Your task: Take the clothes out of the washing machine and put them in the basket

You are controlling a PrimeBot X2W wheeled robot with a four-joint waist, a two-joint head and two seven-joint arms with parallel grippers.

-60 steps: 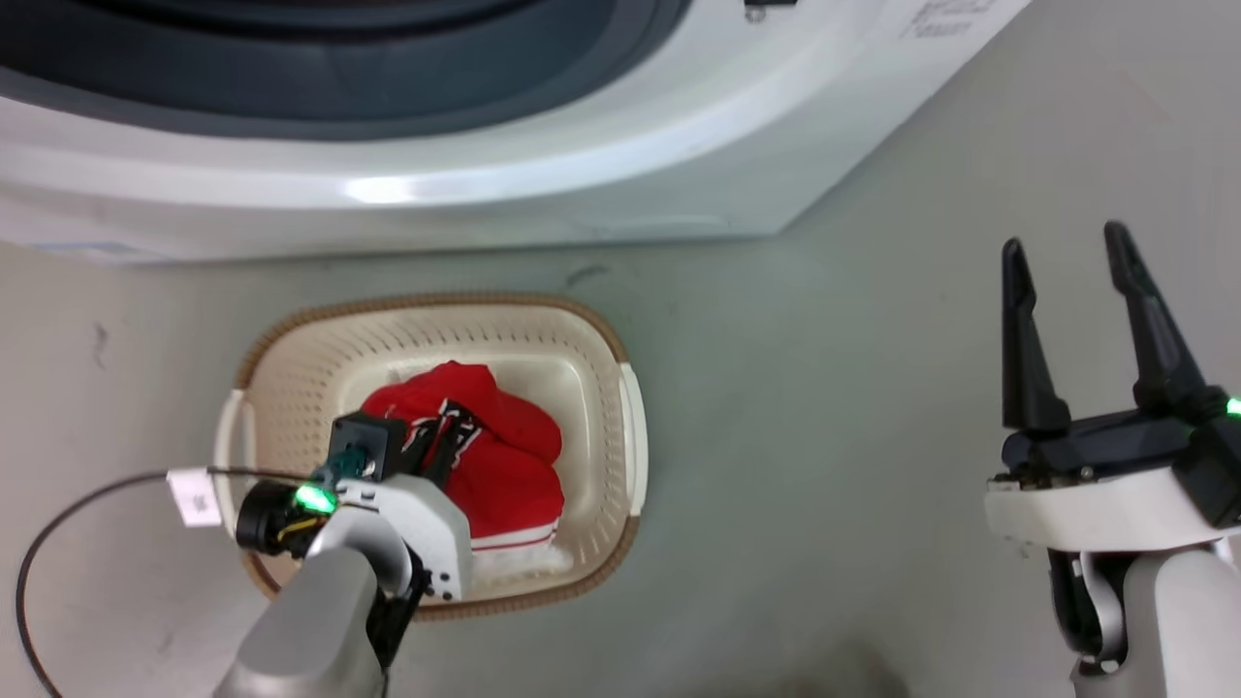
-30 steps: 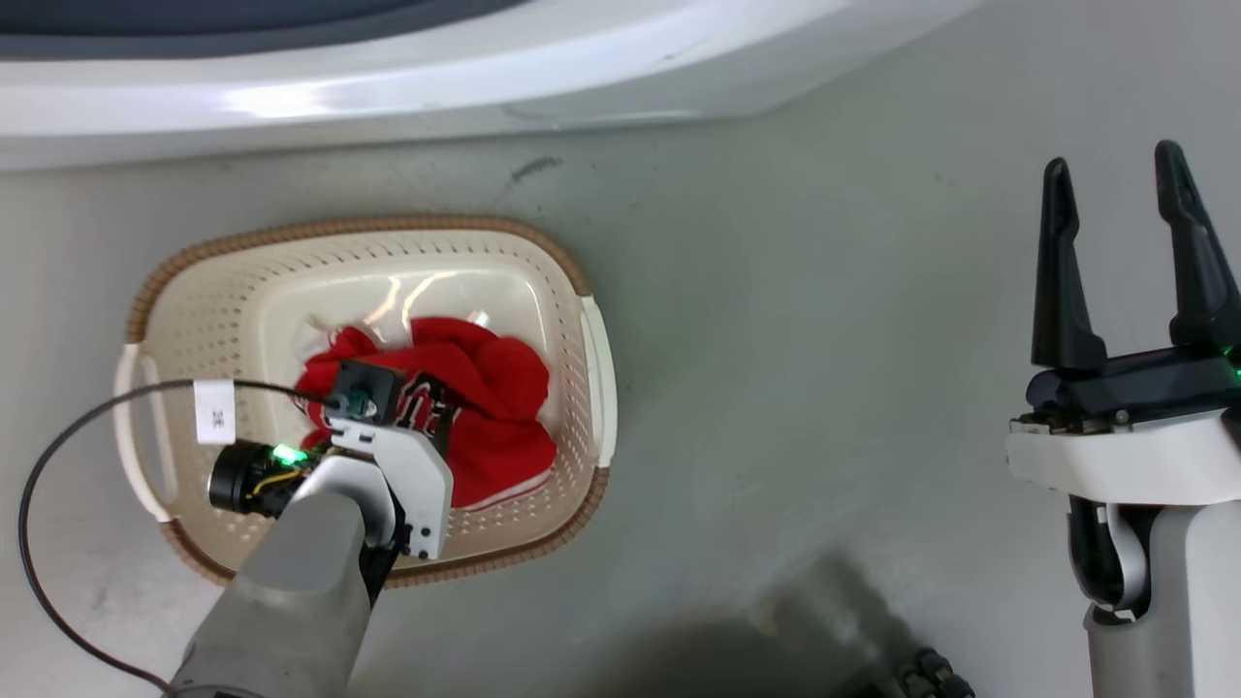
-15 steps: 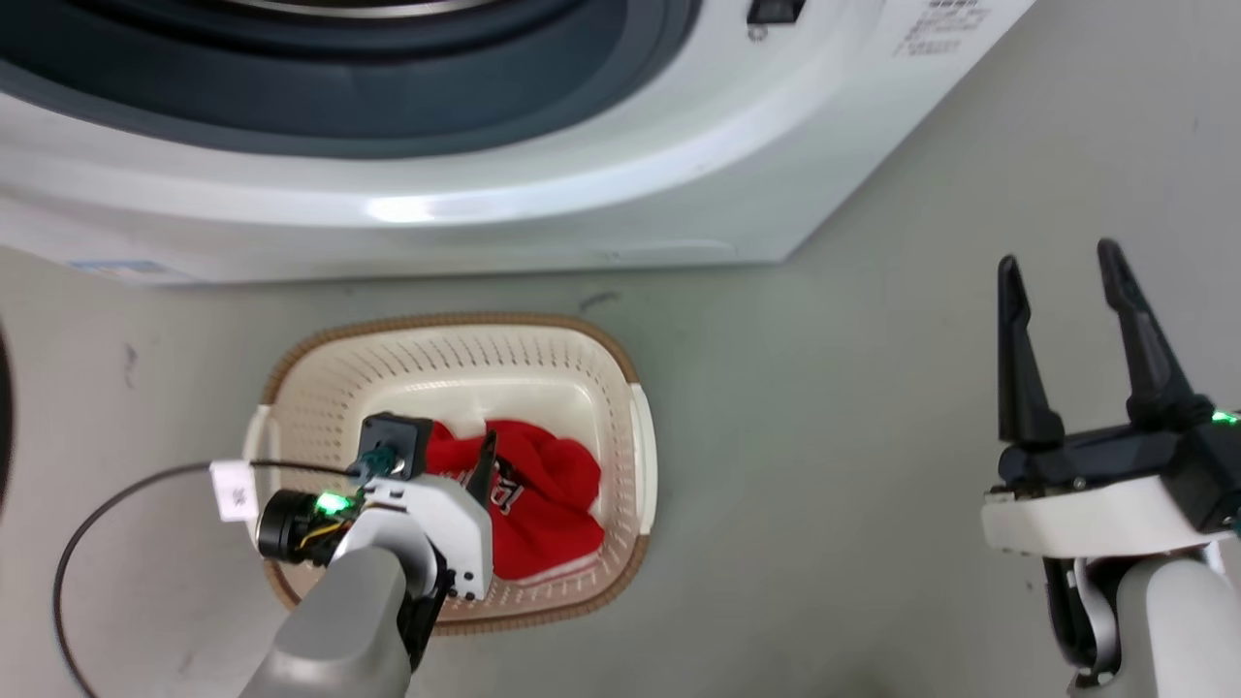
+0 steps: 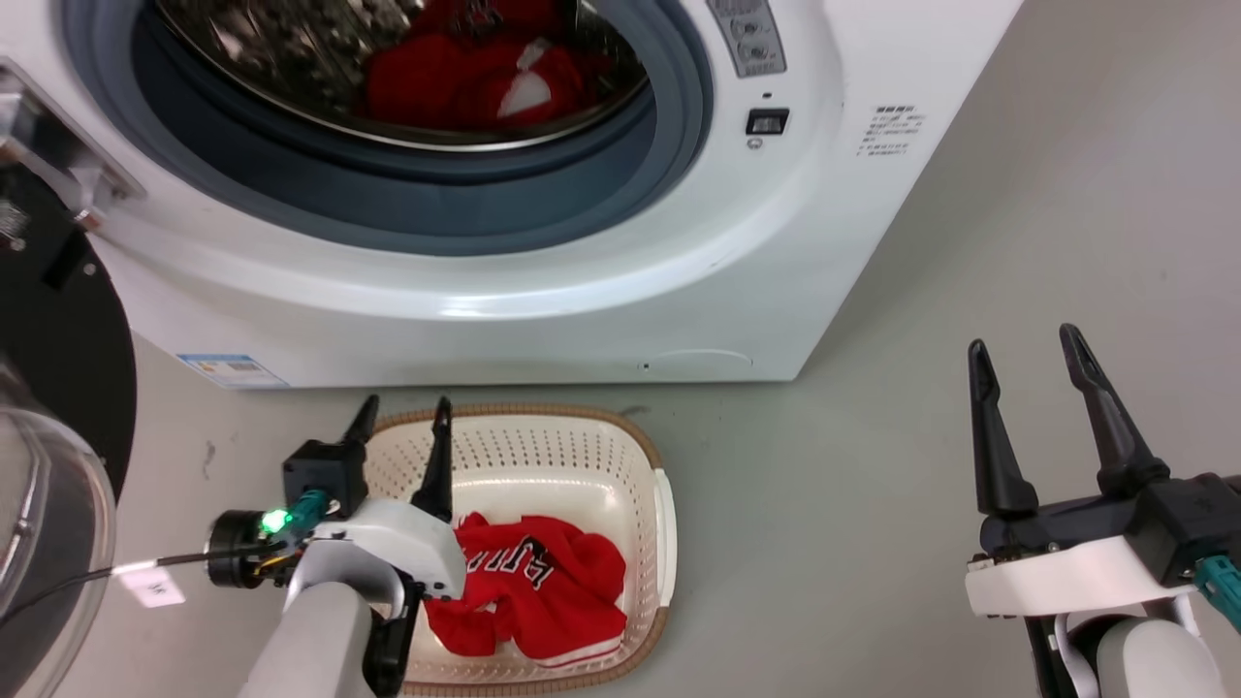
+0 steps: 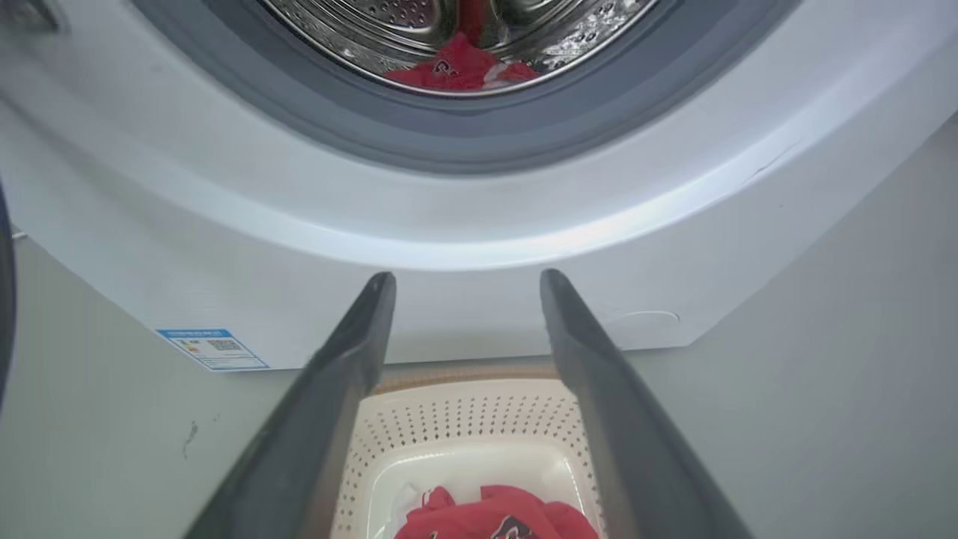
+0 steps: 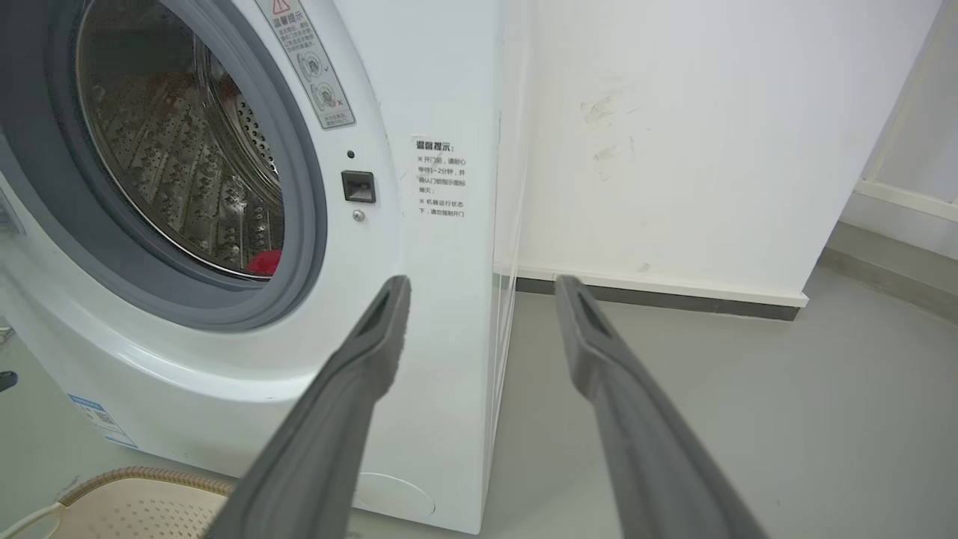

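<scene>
grey floor [image 4: 824,485] is bearing the basket [image 4: 543,446], one red jersey [image 4: 543,591] inside; a second jersey [image 4: 465,78] is lying in the washing machine [image 4: 543,291]. left gripper [image 4: 407,399] and right gripper [image 4: 1020,339] are gaping empty. limp, light cloth, likely: pinch a raised fold.

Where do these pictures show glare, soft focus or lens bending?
Head view: a glare band lies on the washing machine below its porthole. Left wrist view: the left gripper looks soft and out of focus, and the machine's front bows strongly. Right wrist view: the right gripper is soft too; the drum glints.
</scene>
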